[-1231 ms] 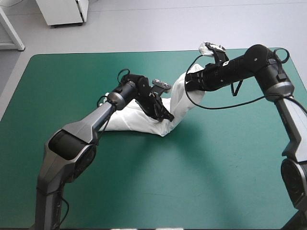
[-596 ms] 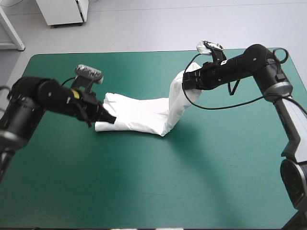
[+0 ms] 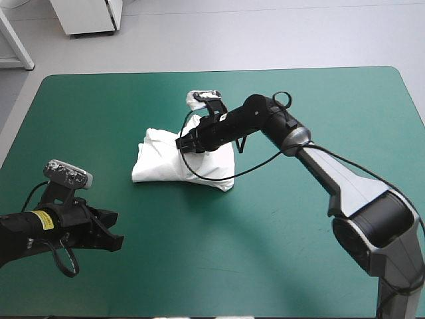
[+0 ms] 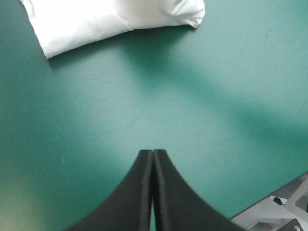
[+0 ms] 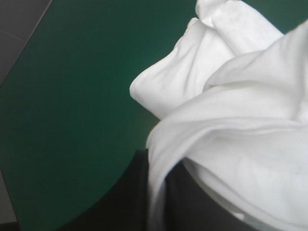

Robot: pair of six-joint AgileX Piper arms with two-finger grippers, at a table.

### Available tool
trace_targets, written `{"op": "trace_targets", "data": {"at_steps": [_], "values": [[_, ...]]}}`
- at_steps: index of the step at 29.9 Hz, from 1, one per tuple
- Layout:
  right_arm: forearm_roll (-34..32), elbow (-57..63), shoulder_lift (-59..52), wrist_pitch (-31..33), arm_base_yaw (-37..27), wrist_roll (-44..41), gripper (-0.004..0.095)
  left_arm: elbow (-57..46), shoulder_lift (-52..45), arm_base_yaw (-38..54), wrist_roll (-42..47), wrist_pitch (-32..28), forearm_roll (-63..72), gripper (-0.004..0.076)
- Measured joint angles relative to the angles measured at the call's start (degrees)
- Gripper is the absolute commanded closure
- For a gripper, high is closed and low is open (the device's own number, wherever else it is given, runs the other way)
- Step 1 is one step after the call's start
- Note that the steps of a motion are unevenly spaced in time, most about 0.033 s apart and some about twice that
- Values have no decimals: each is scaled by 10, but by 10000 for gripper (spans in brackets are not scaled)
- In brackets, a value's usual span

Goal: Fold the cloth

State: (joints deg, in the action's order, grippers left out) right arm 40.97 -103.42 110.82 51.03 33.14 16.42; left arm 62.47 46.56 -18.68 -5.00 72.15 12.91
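Near the tabletop's front left corner, the left gripper (image 4: 152,153), two broad black fins, hovers over the bare teal-green cover (image 3: 285,226). It is closed into one pointed arch and holds nothing. The white short-sleeved T-shirt (image 3: 163,165) lies as a rumpled folded bundle around the tabletop's middle, slightly left. The right gripper (image 5: 156,166) pinches a fold of it over the bundle's far side.

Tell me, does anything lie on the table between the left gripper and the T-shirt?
Nothing visible does. Only bare teal-green cover lies between the left gripper, shut and toward the table's near left corner, and the T-shirt. The right gripper is shut on the T-shirt.
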Motion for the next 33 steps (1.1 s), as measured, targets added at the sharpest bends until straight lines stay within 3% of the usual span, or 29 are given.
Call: {"op": "trace_targets", "data": {"at_steps": [16, 18, 22, 24, 30, 33], "values": [[6, -195, 219, -22, 42, -47, 899, 0, -1, 0, 2, 0, 45, 733], [8, -202, 231, -22, 47, -48, 795, 0, -1, 0, 2, 0, 46, 733], [26, -209, 235, -14, 52, -42, 378, 0, -1, 0, 2, 0, 46, 733], [36, -218, 235, -5, 52, -41, 265, 0, -1, 0, 2, 0, 46, 733], [35, -257, 235, 47, 55, -55, 418, 0, -1, 0, 0, 0, 46, 733], [18, -291, 235, 79, 55, -62, 443, 0, -1, 0, 0, 0, 46, 733]]}}
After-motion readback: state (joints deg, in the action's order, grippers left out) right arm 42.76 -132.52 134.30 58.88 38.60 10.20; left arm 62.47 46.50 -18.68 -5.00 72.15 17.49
